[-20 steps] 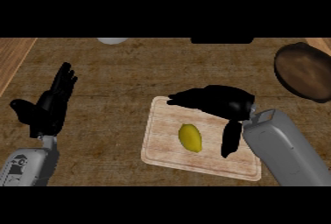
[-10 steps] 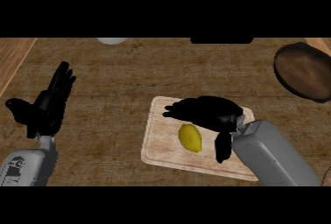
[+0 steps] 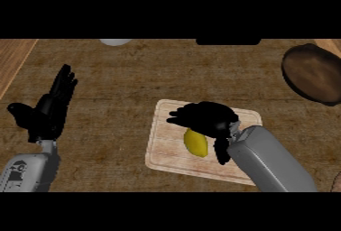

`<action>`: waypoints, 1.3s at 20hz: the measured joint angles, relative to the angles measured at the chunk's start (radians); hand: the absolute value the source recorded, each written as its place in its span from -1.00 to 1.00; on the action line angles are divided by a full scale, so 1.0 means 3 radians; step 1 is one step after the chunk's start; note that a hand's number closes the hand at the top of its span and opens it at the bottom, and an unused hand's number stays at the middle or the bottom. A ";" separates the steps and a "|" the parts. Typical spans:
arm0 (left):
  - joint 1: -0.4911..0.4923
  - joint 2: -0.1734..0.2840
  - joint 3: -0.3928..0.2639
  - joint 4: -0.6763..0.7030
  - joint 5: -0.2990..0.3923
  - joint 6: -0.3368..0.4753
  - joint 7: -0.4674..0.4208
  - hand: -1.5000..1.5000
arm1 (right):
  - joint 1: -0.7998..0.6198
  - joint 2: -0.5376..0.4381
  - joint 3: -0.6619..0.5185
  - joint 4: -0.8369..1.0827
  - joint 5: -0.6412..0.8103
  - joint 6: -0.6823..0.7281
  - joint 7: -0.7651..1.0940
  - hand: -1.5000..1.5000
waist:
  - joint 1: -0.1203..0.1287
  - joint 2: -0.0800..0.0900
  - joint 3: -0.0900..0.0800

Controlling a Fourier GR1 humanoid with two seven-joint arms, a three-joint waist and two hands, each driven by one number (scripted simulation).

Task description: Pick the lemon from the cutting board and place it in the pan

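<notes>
1. The lemon (image 3: 195, 143) lies on the cutting board (image 3: 166, 153), partly under the right hand (image 3: 208, 118), whose fingers curl above it, not yet grasping
2. Small, rigid, smooth-skinned, it likely rolls; gripping across its middle suits
3. The left hand (image 3: 48, 113) rests open

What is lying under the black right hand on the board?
Under the black right hand lies the yellow oval lemon on the pale wooden cutting board. The lemon's upper end is covered, so contact cannot be seen.
</notes>
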 measured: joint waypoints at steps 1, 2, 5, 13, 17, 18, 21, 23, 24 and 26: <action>0.0027 -0.0002 0.0006 -0.0040 0.0003 -0.0015 0.0017 0.00 | 0.0000 0.0064 0.0015 0.0032 0.0045 -0.0002 0.0019 -1.00 | 0.0002 -0.0001 0.0000; 0.0017 -0.0022 0.0016 -0.0002 -0.0007 -0.0022 -0.0008 0.00 | 0.0021 0.0085 0.0003 0.0027 0.0082 -0.0002 0.0005 -1.00 | 0.0000 -0.0001 0.0000; 0.0023 -0.0099 -0.0028 -0.0079 -0.0076 0.0031 0.0049 0.00 | -0.0006 0.0197 0.0011 0.0153 0.0201 -0.0020 -0.0027 -1.00 | 0.0003 0.0000 0.0000; -0.0015 -0.0102 0.0048 -0.0125 -0.0103 -0.0038 0.0147 0.00 | -0.0003 0.0297 0.0035 0.0405 0.0557 -0.0087 -0.0141 -1.00 | 0.0002 0.0000 0.0000; -0.0003 -0.0149 0.0044 -0.0110 -0.0145 -0.0039 0.0135 0.00 | -0.0028 0.0343 0.0042 0.0647 0.0710 -0.0172 -0.0268 -1.00 | 0.0004 0.0001 0.0000; 0.0017 -0.0159 0.0043 -0.0116 -0.0162 -0.0039 0.0114 0.00 | -0.0012 0.0364 0.0048 0.0700 0.0748 -0.0210 -0.0298 -1.00 | 0.0004 0.0001 0.0000; 0.0057 -0.0117 0.0107 -0.0113 -0.0113 -0.0125 0.0057 0.00 | 0.0031 0.0408 0.0098 0.0752 0.0785 -0.0209 -0.0406 1.00 | 0.0005 0.0001 0.0000; 0.0044 -0.0135 0.0110 -0.0083 -0.0126 -0.0124 0.0029 0.00 | 0.0012 0.0349 0.0135 0.0773 0.0822 -0.0284 -0.0598 1.00 | 0.0005 -0.0002 0.0001; 0.0026 -0.0144 0.0110 -0.0056 -0.0141 -0.0117 0.0024 0.00 | -0.0014 0.0360 0.0146 0.0789 0.0850 -0.0297 -0.0649 1.00 | 0.0004 -0.0002 0.0001; 0.0065 -0.0164 0.0110 -0.0066 -0.0146 -0.0132 -0.0007 0.00 | -0.0051 0.0372 0.0132 0.0872 0.0901 -0.0375 -0.0772 1.00 | 0.0007 -0.0005 0.0002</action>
